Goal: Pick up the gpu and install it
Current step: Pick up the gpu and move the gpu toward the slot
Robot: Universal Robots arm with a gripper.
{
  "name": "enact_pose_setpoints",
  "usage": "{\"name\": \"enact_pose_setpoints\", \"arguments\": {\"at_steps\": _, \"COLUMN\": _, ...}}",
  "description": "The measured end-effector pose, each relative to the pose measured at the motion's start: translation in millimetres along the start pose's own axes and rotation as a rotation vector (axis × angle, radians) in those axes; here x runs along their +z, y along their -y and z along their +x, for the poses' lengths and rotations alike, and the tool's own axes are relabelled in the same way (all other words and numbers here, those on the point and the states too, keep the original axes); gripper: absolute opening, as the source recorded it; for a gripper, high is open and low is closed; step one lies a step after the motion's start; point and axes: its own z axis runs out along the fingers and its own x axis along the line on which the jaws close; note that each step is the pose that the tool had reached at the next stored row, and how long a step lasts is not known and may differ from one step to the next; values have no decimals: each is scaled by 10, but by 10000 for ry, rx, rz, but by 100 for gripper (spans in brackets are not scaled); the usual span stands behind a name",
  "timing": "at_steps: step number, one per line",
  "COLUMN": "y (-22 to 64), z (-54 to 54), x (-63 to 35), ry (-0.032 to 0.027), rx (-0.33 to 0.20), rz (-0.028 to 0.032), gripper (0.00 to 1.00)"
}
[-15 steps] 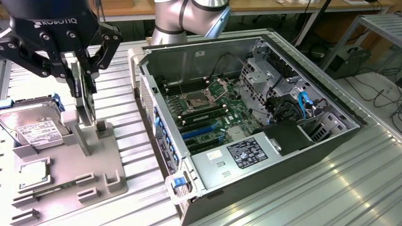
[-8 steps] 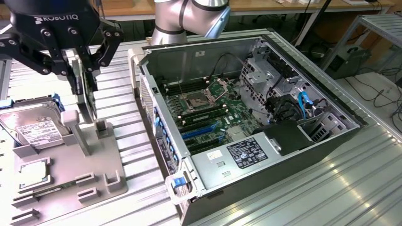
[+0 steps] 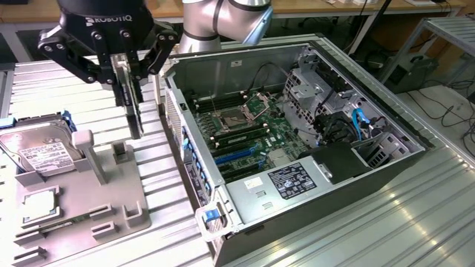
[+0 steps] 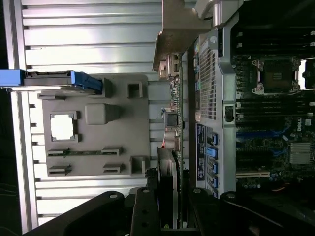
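Note:
My gripper (image 3: 128, 71) is shut on the gpu (image 3: 135, 108), a thin card that hangs upright and edge-on below the fingers. It is lifted well above the grey holder tray (image 3: 119, 192), to the exterior view's left of the open computer case (image 3: 245, 197). In the wrist view the gpu (image 4: 173, 128) runs away from my gripper (image 4: 170, 209), its silver end bracket (image 4: 172, 34) at the far end, level with the case's outer wall (image 4: 209, 69). Blue expansion slots (image 3: 237, 156) lie on the motherboard inside the case.
On the grey tray sit a silver hard drive (image 3: 35, 149) with a white label in a blue carrier and a square processor chip (image 3: 39, 207). The case holds a CPU socket (image 3: 236, 119), cables and a black shroud (image 3: 337, 161). Ribbed metal table (image 3: 415, 222) all around.

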Motion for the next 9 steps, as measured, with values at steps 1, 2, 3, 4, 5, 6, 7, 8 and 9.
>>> {"name": "enact_pose_setpoints", "arguments": {"at_steps": 1, "y": -2, "z": -57, "x": 1, "ry": 0, "rx": 0, "rz": 0, "gripper": 28}}
{"name": "enact_pose_setpoints", "arguments": {"at_steps": 2, "y": -3, "z": -104, "x": 2, "ry": 0, "rx": 0, "rz": 0, "gripper": 28}}
{"name": "enact_pose_setpoints", "arguments": {"at_steps": 3, "y": -4, "z": -129, "x": 3, "ry": 0, "rx": 0, "rz": 1, "gripper": 28}}
{"name": "enact_pose_setpoints", "arguments": {"at_steps": 4, "y": -5, "z": -158, "x": 4, "ry": 0, "rx": 0, "rz": 0, "gripper": 28}}
{"name": "enact_pose_setpoints", "arguments": {"at_steps": 5, "y": -7, "z": -249, "x": 6, "ry": 0, "rx": 0, "rz": 0, "gripper": 28}}
{"name": "enact_pose_setpoints", "arguments": {"at_steps": 6, "y": -9, "z": -313, "x": 7, "ry": 0, "rx": 0, "rz": 0, "gripper": 28}}
{"name": "enact_pose_setpoints", "arguments": {"at_steps": 7, "y": -11, "z": -387, "x": 9, "ry": -1, "rx": -93, "rz": -1, "gripper": 28}}
{"name": "enact_pose_setpoints", "arguments": {"at_steps": 8, "y": -13, "z": -441, "x": 12, "ry": 0, "rx": -275, "rz": -7, "gripper": 28}}
{"name": "enact_pose_setpoints", "arguments": {"at_steps": 9, "y": -14, "z": -487, "x": 13, "ry": -1, "rx": -275, "rz": -6, "gripper": 28}}
